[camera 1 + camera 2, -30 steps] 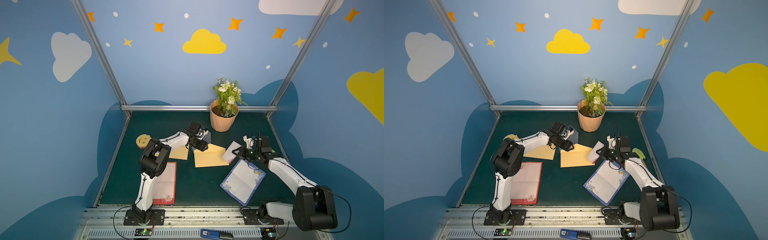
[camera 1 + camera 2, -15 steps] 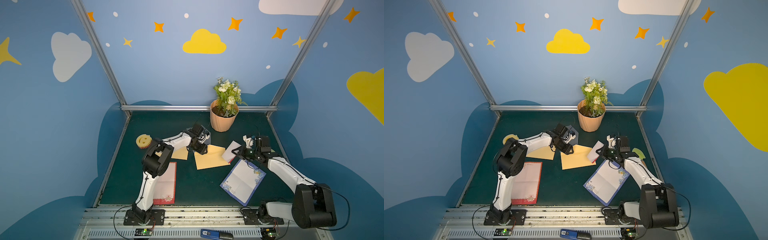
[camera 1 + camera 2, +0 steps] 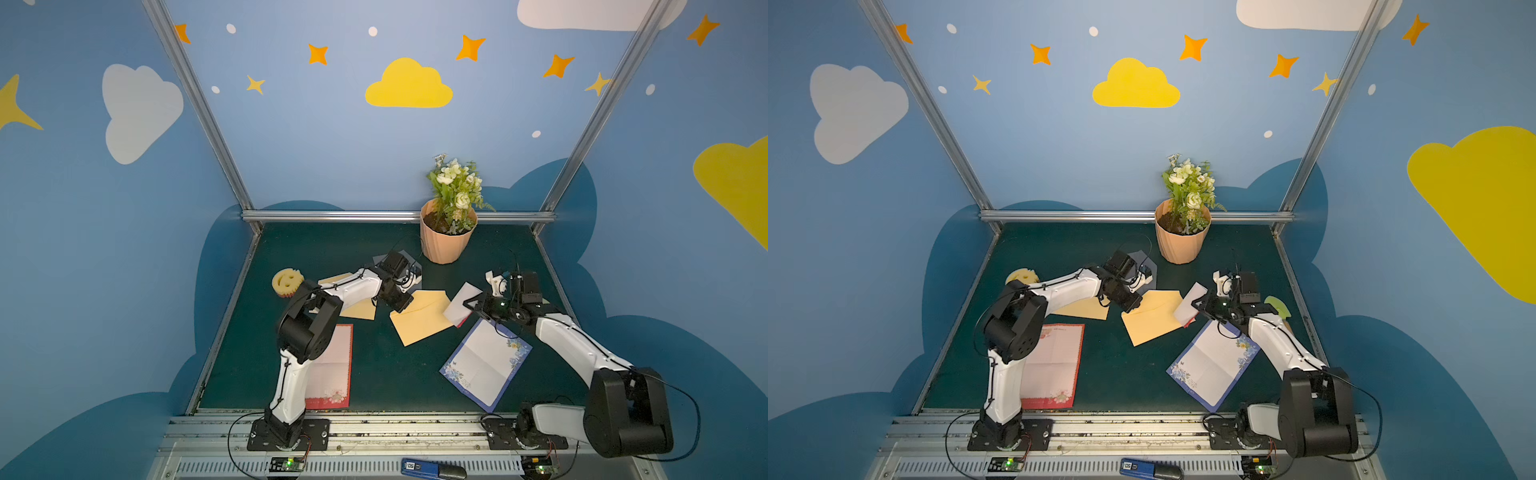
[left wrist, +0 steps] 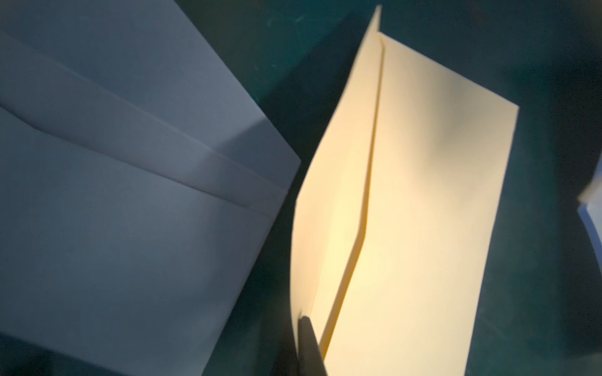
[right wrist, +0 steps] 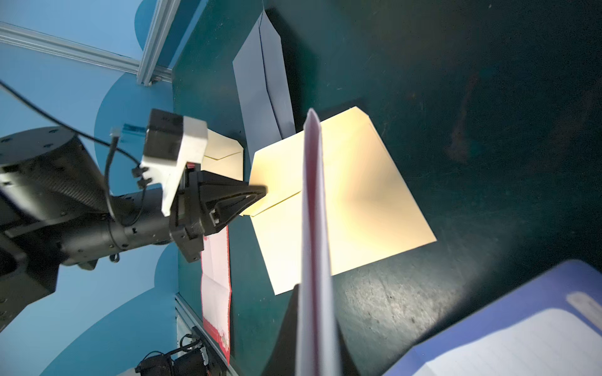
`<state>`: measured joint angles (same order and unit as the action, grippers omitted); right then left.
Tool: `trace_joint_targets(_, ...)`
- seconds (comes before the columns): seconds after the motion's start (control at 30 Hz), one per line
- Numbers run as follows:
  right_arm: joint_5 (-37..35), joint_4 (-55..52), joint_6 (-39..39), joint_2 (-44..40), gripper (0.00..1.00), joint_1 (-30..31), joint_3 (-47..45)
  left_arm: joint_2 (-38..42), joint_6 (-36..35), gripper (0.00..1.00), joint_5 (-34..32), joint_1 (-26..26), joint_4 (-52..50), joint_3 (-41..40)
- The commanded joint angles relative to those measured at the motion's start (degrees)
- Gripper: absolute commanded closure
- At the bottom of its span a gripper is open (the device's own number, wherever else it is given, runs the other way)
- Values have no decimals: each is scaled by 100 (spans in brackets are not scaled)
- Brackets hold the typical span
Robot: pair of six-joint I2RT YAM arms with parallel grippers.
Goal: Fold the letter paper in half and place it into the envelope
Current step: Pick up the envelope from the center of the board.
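While left fingers [image 5: 241, 195] pinch the yellow envelope [image 5: 358, 201] at its flap, right fingers [image 5: 285, 345] clamped on folded letter paper [image 5: 314, 228], held at that envelope's other end

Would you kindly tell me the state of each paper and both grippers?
Cream paper envelope: flap pinched and lifted.
Folded white letter sheet: folded, held off the table.
Blue-bordered letter sheet: unfolded, flat.
Red-bordered letter sheet: unfolded, flat.
Left gripper: shut on the envelope's flap.
Right gripper: shut on the folded sheet.
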<state>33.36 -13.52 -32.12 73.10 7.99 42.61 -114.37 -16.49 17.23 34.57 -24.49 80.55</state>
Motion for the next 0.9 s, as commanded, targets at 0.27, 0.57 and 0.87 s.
trace_joint_targets(0.27, -423, -2210, 1591, -1001, 94, 843, 1570, 2271, -2253, 97, 1, -60, 902, -1747)
trace_joint_targets(0.57, -2688, -3637, 3701, -1009, 98, 3115, 2514, 2684, -3814, 97, 1186, -652, -596, -1578)
trace_joint_targets(0.87, -3223, -3107, 5467, -1526, 98, 4901, 1664, 2629, -4602, 97, 1921, -914, -1404, -1244)
